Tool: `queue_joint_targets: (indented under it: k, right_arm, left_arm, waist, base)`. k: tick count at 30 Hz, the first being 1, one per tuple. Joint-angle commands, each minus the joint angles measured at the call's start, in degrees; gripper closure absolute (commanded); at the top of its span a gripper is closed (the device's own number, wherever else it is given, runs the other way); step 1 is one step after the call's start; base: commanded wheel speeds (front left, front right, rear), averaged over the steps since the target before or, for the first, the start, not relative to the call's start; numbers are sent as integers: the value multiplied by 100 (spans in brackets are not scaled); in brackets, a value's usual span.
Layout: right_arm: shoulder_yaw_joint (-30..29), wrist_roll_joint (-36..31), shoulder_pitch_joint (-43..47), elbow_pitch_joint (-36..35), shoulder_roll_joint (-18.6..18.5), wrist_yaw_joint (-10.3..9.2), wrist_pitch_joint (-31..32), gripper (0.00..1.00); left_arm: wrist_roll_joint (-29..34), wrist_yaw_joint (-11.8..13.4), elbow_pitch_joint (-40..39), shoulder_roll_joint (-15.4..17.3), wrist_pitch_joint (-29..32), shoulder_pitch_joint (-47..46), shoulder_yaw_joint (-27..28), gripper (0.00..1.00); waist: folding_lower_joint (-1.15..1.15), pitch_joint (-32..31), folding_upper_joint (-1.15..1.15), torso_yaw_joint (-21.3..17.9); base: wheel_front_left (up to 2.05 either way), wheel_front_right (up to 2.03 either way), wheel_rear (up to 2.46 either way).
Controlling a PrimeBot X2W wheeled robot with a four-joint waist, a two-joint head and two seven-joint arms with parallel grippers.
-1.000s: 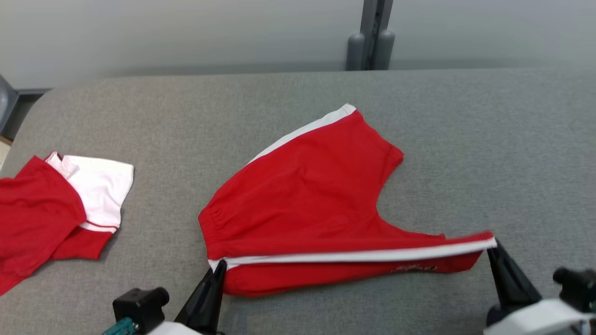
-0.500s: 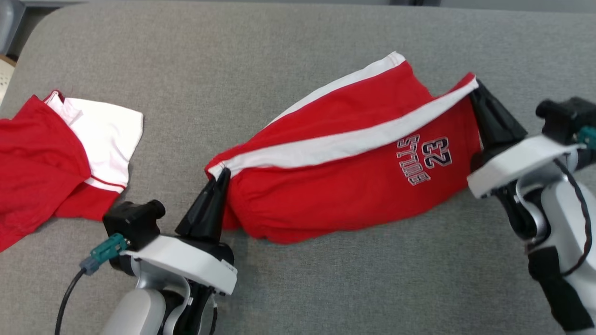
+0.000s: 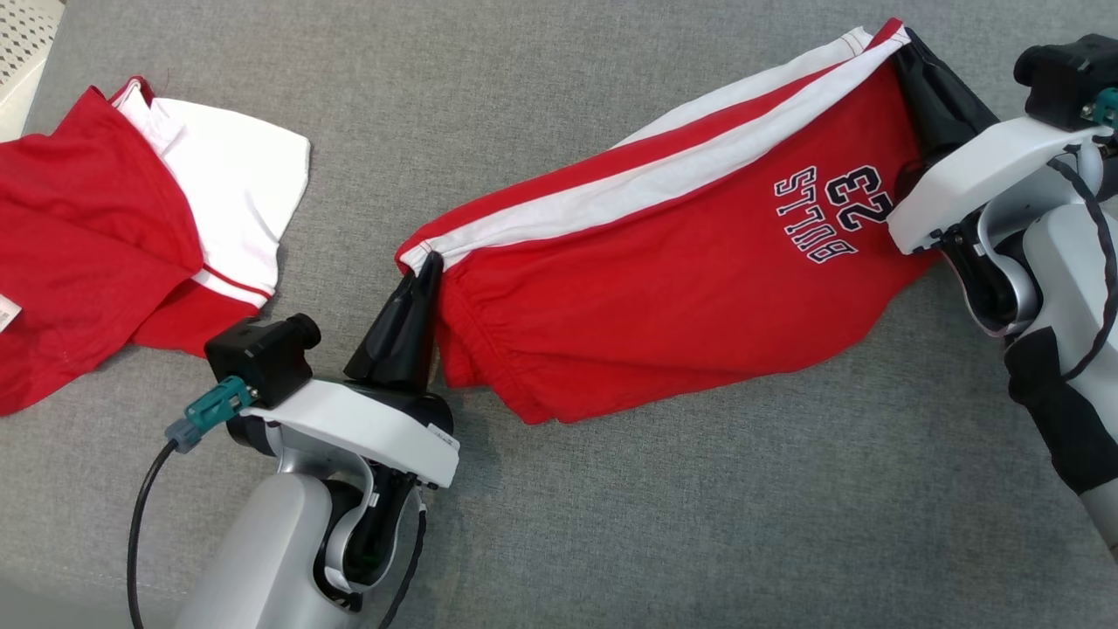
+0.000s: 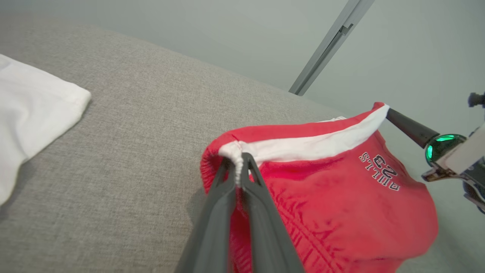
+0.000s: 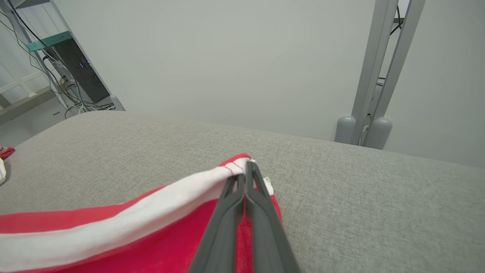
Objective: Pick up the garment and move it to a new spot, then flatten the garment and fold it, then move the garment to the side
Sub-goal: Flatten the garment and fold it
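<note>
Head view, left pincer (image 3: pixel 429 262): apart or together?
— Together, clamped on the red shorts (image 3: pixel 664 288) at the gathered waistband corner, right at the near end of the white stripe (image 3: pixel 629 196).

And the right pincer (image 3: pixel 903 37)?
— Pressed shut as well, gripping the same shorts at the hem corner, at the other end of that stripe. Plain in the right wrist view too: both fingers flat together on the red-and-white edge.

So where, then, the shorts?
— Strung between the two pincers, top edge taut along the stripe, red cloth sagging below it. Lower folds down at the grey counter (image 3: pixel 611 524); resting there or just clear of it, cannot tell. BULLS 23 lettering (image 3: pixel 834 214) close beside the right pincer, upside down in the head view.

Anything else near?
— One red-and-white shirt (image 3: pixel 131 218), crumpled on the counter, well out to the left of the left pincer, apart from the shorts. Also a teal plug (image 3: pixel 205 411) with a dark cable, just behind the left pincer on its wrist.

Left wrist view?
— Own fingers closed on the white waistband seam; right pincer across from them at the far corner, green light (image 4: pixel 441 140) glowing at its base.

Right wrist view, beyond the fingers?
— Counter, then a pale wall and a grey metal post (image 5: pixel 373 76), ahead and to the right of the fingertips.
</note>
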Motion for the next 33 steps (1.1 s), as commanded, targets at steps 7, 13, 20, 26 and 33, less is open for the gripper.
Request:
queue_joint_targets:
  k: [7, 13, 20, 26, 33]
  right_arm:
    - [364, 255, -252, 437, -13, 1, -413, 0]
    - [297, 49, 57, 350, 10, 1, -697, 0]
    - [-1022, -796, 1224, -1099, 308, 2, -698, 0]
    - [-1898, -1553, 2530, -2255, 726, 2, -692, 0]
    - [-2334, -1989, 3519, -2914, 1010, 2, -690, 0]
  left_arm:
    - [115, -35, 298, 0, -195, -128, -80, 0]
    - [423, 193, 371, 45, -581, 129, -110, 0]
    - [887, 551, 155, 134, -1035, 333, 162, 0]
    - [1348, 678, -183, 251, -1103, 442, 492, 0]
    - [1641, 677, -318, 296, -1107, 717, 746, 0]
  waist:
    - [0, 21, 0, -3]
    - [0, -161, 0, -99]
    - [0, -448, 0, -275]
    - [0, -743, 0, -467]
    - [0, -936, 0, -612]
  base:
    - [0, 0, 0]
    - [0, 0, 0]
    - [0, 0, 0]
    - [0, 0, 0]
    - [0, 0, 0]
